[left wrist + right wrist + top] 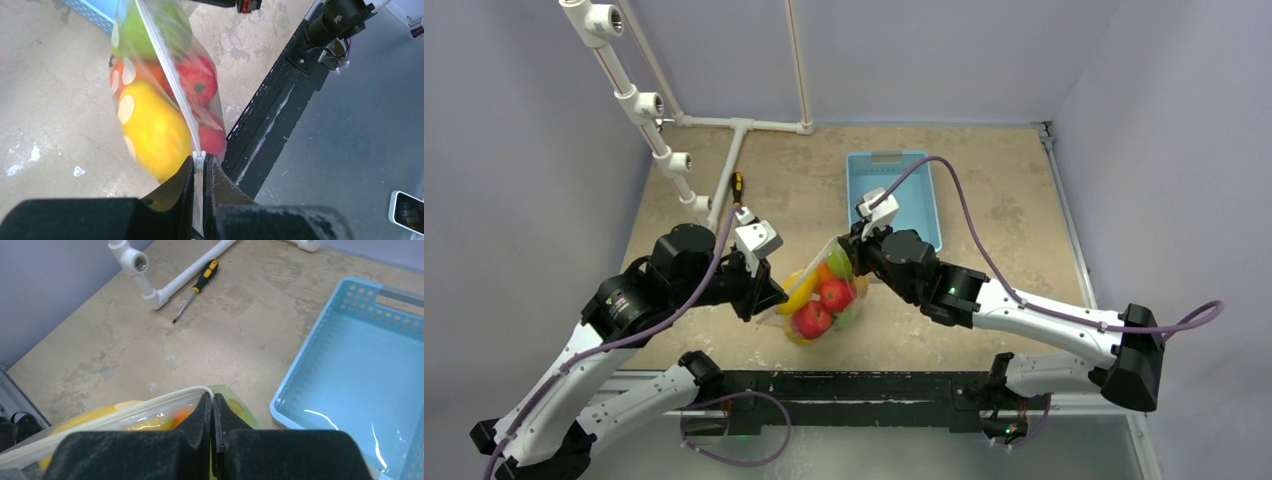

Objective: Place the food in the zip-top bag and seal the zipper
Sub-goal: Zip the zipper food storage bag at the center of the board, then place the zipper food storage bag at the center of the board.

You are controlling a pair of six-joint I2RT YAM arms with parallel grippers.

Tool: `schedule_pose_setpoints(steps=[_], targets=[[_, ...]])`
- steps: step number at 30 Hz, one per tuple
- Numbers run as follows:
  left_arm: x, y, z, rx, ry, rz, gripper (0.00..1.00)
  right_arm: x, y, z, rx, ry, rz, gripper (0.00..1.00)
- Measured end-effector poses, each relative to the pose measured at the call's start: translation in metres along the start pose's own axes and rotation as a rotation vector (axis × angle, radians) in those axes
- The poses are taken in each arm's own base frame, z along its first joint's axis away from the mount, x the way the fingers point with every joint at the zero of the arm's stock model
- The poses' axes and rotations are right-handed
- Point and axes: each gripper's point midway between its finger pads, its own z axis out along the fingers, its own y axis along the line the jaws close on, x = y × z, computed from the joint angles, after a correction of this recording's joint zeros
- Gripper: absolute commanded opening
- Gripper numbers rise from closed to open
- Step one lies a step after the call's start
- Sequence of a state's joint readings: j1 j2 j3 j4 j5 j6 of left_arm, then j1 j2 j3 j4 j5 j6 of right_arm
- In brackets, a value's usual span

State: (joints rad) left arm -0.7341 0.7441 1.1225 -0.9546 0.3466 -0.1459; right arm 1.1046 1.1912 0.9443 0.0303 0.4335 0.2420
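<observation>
Left tool — at 9 o'clock of the zip-top bag — pinches one end of the zipper; the food hangs inside, toward 6 o'clock above the counter. Right tool, at 2 o'clock, clamps the other end, probably to hold the strip taut for sealing. No legible writing shows.

The zip-top bag, filled with toy fruits, stretches between the left gripper at its 8 o'clock end and the right gripper at 1 o'clock. A light-blue basket sits beyond at 1 o'clock, and a screwdriver at 11.
</observation>
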Motion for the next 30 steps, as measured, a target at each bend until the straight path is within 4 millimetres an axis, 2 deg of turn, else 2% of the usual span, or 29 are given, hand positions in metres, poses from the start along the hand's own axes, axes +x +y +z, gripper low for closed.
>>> schedule_pose_setpoints(steps=[10, 19, 26, 30], targets=[[-0.003, 0.003, -0.031, -0.093, -0.038, -0.048, 0.00, -0.013, -0.033, 0.000, 0.120, -0.043, 0.108, 0.00], [-0.006, 0.005, -0.046, -0.137, -0.090, -0.077, 0.00, -0.025, -0.025, -0.008, 0.074, -0.071, 0.161, 0.00], [-0.005, 0.010, -0.044, -0.163, -0.078, -0.085, 0.00, -0.029, -0.024, -0.010, 0.053, -0.078, 0.159, 0.00], [-0.006, 0.017, -0.043, -0.196, -0.074, -0.087, 0.00, -0.024, -0.024, -0.013, 0.027, -0.063, 0.145, 0.00]])
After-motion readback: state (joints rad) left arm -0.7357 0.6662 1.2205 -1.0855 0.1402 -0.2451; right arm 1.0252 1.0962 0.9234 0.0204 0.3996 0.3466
